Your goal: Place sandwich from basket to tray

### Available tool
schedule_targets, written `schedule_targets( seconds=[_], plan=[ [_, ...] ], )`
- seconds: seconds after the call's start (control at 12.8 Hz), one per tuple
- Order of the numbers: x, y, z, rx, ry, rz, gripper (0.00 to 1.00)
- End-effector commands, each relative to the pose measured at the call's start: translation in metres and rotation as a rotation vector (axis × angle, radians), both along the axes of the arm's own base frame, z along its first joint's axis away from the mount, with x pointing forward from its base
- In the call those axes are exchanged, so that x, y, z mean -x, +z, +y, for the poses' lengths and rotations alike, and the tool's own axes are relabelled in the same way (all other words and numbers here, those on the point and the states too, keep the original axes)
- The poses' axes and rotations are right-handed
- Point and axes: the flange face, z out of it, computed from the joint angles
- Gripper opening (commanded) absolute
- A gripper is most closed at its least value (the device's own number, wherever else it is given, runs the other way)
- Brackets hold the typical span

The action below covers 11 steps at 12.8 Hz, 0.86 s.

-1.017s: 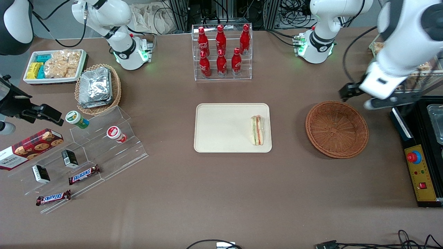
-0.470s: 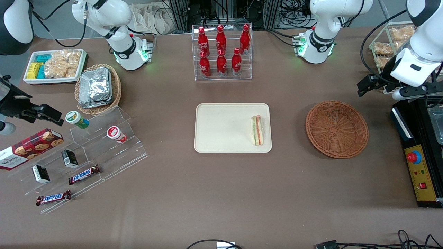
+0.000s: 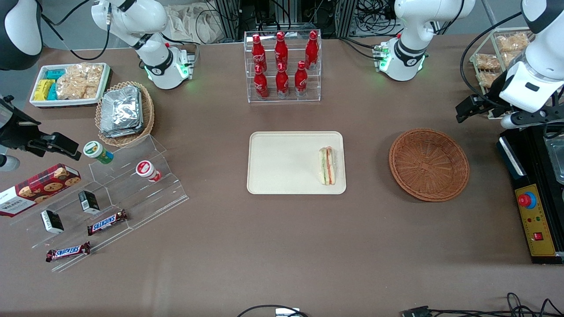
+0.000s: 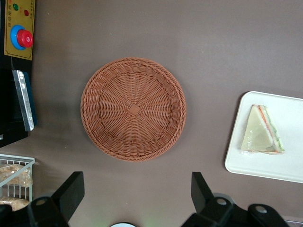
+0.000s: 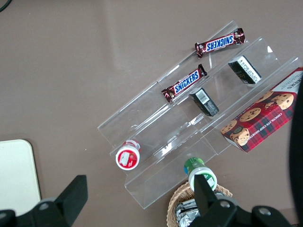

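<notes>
The sandwich (image 3: pixel 327 166), a pale wedge with green and red-pink layers in clear wrap, lies on the cream tray (image 3: pixel 282 176) near the short edge that faces the basket. It also shows in the left wrist view (image 4: pixel 262 130) on the tray (image 4: pixel 289 169). The round reddish-brown wicker basket (image 3: pixel 428 164) is empty and stands beside the tray toward the working arm's end; the wrist view looks down into the basket (image 4: pixel 133 109). My left gripper (image 3: pixel 463 111) is open and empty, raised above the table, farther from the front camera than the basket. Its fingers (image 4: pixel 70 190) stand wide apart.
A clear rack of red cola bottles (image 3: pixel 282 66) stands farther back than the tray. A black control box with a red button (image 3: pixel 535 220) and a wire rack of snack bags (image 3: pixel 495 57) sit at the working arm's end. An acrylic snack stand (image 3: pixel 110 193) and a foil-packet basket (image 3: pixel 124 112) are toward the parked arm's end.
My left gripper has risen a little, staying in nearly the same place beside the basket. In the last half second it barely moved. The sandwich stayed on the tray.
</notes>
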Motion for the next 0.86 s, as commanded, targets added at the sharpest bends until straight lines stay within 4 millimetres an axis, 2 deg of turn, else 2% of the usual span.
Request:
schedule_targets(
  seconds=[0.0, 0.31, 0.47, 0.78],
  plan=[
    [-0.002, 0.005, -0.002, 0.012, -0.003, 0.016, 1.00],
    [-0.001, 0.001, -0.005, 0.011, -0.008, 0.033, 1.00],
    [0.002, -0.003, -0.025, 0.007, -0.033, 0.049, 1.00],
    [0.000, -0.001, -0.022, 0.009, -0.041, 0.047, 1.00]
  ],
)
